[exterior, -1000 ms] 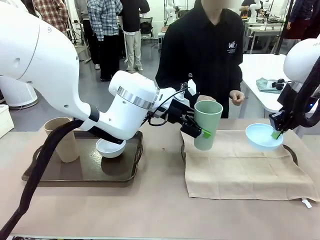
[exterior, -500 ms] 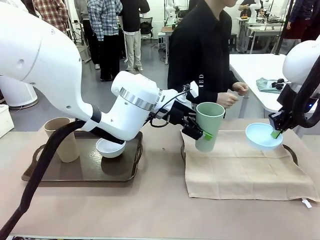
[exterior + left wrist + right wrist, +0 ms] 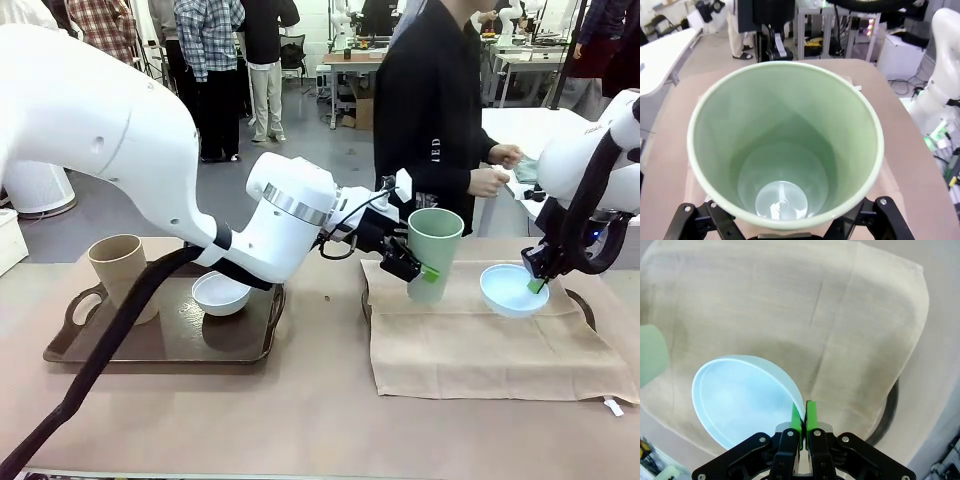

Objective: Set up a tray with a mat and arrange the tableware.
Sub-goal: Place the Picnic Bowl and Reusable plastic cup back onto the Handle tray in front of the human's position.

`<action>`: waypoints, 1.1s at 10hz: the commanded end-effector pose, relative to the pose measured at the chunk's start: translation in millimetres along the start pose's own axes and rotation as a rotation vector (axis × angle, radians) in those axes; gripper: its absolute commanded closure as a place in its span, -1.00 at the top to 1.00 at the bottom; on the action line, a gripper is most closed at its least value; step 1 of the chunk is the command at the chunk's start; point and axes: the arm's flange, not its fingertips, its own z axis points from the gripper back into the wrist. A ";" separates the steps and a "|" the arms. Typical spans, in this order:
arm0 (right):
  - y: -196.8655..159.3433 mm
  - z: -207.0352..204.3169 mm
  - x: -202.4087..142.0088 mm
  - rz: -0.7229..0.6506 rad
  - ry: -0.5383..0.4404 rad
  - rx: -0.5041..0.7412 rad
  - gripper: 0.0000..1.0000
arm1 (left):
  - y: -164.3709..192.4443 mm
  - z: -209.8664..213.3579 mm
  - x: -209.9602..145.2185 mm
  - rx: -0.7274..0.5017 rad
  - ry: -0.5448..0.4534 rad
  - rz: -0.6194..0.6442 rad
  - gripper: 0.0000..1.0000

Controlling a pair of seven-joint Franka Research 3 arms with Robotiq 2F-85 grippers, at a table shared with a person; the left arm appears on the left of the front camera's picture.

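A brown-covered table [image 3: 320, 420] spans the lower frame, with people standing behind it. At centre, the left gripper [image 3: 420, 266] is clamped on the pale green cup [image 3: 435, 240], which is tall, tapered, glossy inside, empty and upright at the upper left corner of the beige mat [image 3: 480, 345]. At right, the right gripper [image 3: 804, 416] pinches the rim of the shallow light blue bowl [image 3: 740, 395], tilted over the mat. On the dark tray [image 3: 150, 345] at left stand the tan cup [image 3: 120, 270] and the white bowl [image 3: 220, 293].

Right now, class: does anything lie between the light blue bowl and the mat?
Nothing visible. The light blue bowl, pinched by the right tool, is over bare mat; the pale green cup is well aside.
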 end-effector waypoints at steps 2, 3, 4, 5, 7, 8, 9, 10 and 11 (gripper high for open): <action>-10.6 -14.5 11.0 0.010 -0.017 0.020 -0.92 | 12.4 -18.2 -16.2 0.010 -0.006 -0.058 0.73; -12.7 -17.5 12.2 0.009 -0.017 0.023 -0.92 | 16.7 -20.8 -23.5 0.016 0.020 -0.042 0.73; -14.5 -20.5 13.3 0.010 -0.018 0.022 -0.92 | 20.3 -22.0 -30.4 0.022 0.020 -0.028 0.73; -17.0 -24.5 13.9 0.007 -0.012 0.026 -0.92 | 22.1 -23.3 -34.9 0.020 0.020 -0.015 0.73; -19.4 -28.1 14.0 0.016 -0.011 0.041 0.23 | 24.5 -24.1 -39.9 0.017 0.030 0.031 1.00; -17.6 -24.6 13.1 0.016 -0.017 0.036 0.28 | 24.0 -23.3 -39.0 0.017 0.025 0.045 1.00; -15.0 -16.5 11.2 -0.002 -0.023 0.030 1.00 | 23.6 -20.8 -37.5 0.020 0.025 0.107 1.00; -12.2 -6.9 8.1 -0.031 -0.012 0.017 0.68 | 23.7 -17.0 -39.3 0.008 0.037 0.247 1.00; -6.6 5.9 2.3 -0.039 -0.018 0.002 1.00 | 24.1 -9.8 -44.4 -0.011 0.025 0.317 1.00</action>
